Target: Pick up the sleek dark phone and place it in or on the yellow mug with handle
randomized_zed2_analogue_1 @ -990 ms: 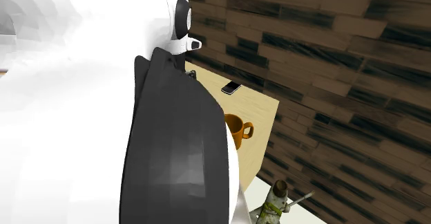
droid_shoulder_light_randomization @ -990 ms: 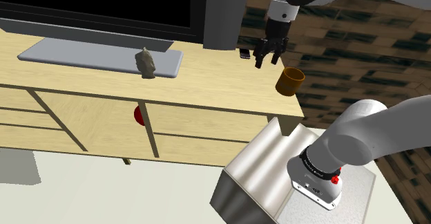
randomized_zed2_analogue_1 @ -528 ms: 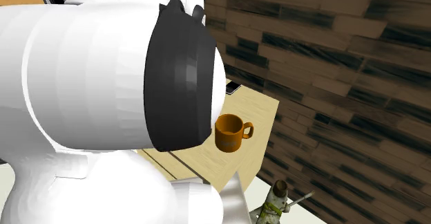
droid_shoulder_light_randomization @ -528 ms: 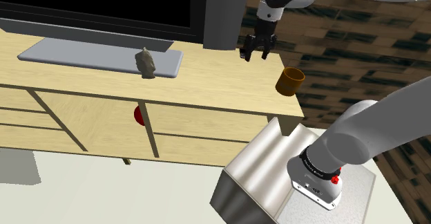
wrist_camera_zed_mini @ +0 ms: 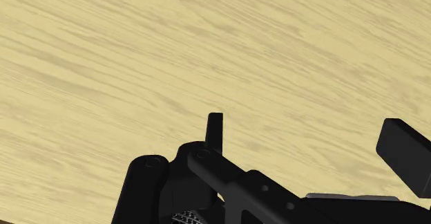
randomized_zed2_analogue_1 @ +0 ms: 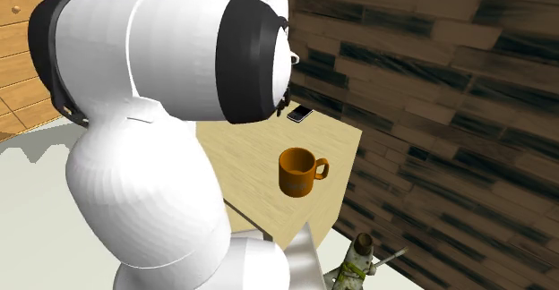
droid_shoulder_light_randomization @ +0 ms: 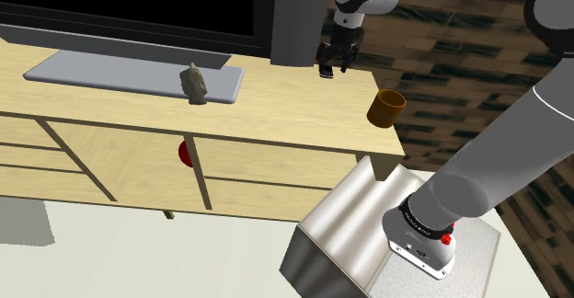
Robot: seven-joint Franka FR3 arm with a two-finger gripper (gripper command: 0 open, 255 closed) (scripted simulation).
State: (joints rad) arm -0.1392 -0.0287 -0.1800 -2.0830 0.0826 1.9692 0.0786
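Note:
A flat dark phone (randomized_zed2_analogue_1: 300, 113) lies on the light wooden tabletop (randomized_zed2_analogue_1: 260, 154) near the far corner. In the shoulder view the phone (droid_shoulder_light_randomization: 325, 74) shows just under my gripper (droid_shoulder_light_randomization: 332, 62), which hangs right above it. An orange-brown mug with a handle (droid_shoulder_light_randomization: 386, 108) stands near the table's right edge, to the right of the phone and nearer the stand. The mug (randomized_zed2_analogue_1: 298, 172) is upright and empty. In the wrist view my gripper (wrist_camera_zed_mini: 311, 143) is open, its fingertips (wrist_camera_zed_mini: 215, 128) apart over bare wood with nothing between them.
A big black screen (droid_shoulder_light_randomization: 138, 6) on a grey base (droid_shoulder_light_randomization: 129, 71) fills the table's back left. A small grey figurine (droid_shoulder_light_randomization: 194, 84) stands by the base. A tall grey block (droid_shoulder_light_randomization: 299, 20) rises just left of the phone. My white arm (randomized_zed2_analogue_1: 161, 109) hides much of the second exterior view.
My gripper has travelled from beside the mug toward the shoulder view's left and farther back, ending over the phone. Phone and mug have stayed put.

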